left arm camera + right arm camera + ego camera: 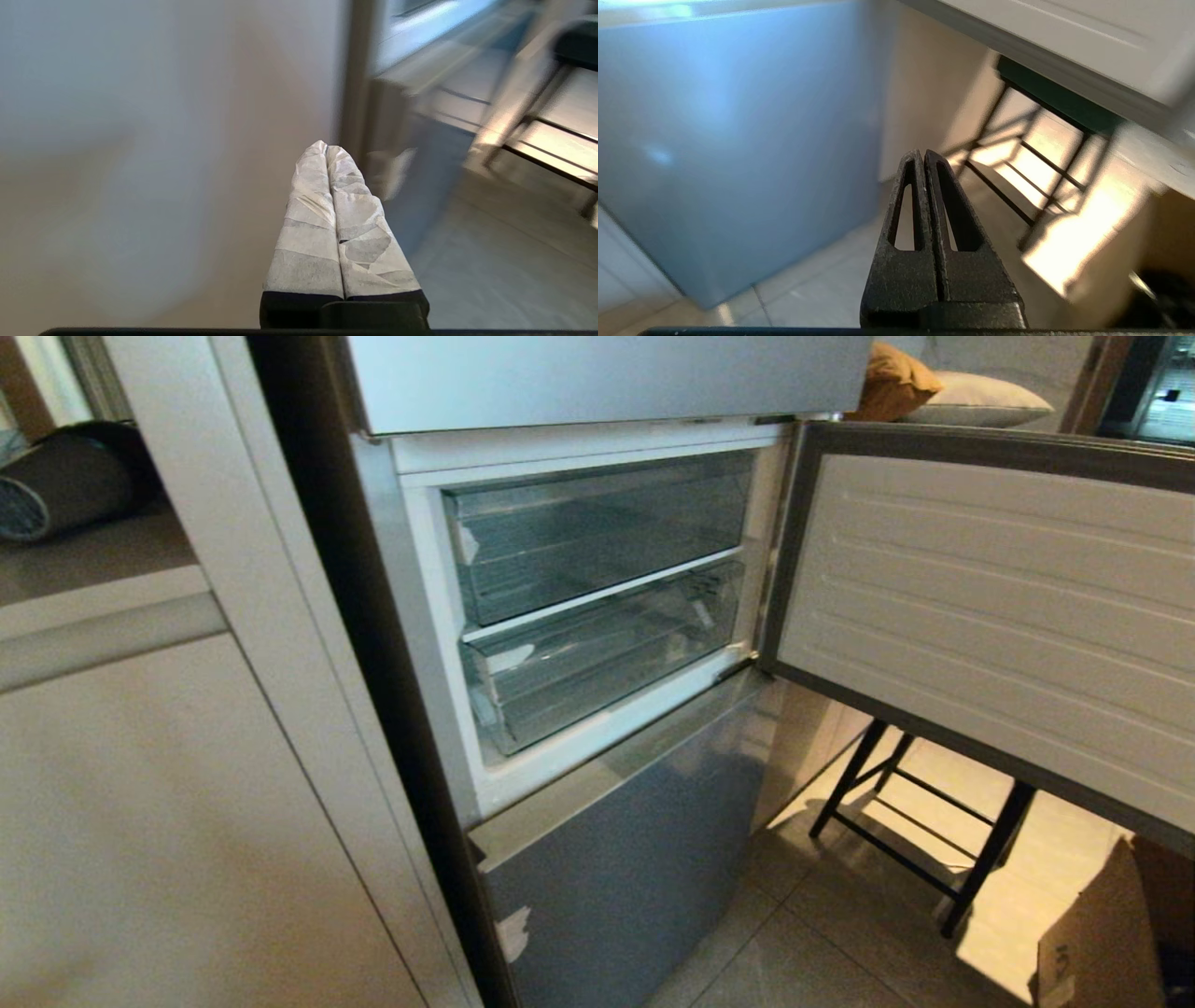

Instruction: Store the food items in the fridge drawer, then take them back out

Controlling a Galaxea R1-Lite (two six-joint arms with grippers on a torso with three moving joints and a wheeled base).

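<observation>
From my head camera I see two transparent fridge drawers stacked in the open middle compartment of the silver-grey fridge [616,887]: the upper drawer [597,537] and, just below it, the lower drawer [607,658]. Both are pushed in, and I can make out no potato or pepper in either. The compartment door [990,616] is swung wide to the right, with a black-legged stand [920,831] on the tiled floor [822,943] beneath it and a cardboard box [1111,933] at the lower right. A pale cabinet [187,821] stands on the left. My left gripper [326,149], its fingers wrapped in white tape, is pressed together and holds nothing. My right gripper [920,156] is likewise pinched together, empty, above the floor near the fridge's lower door.
</observation>
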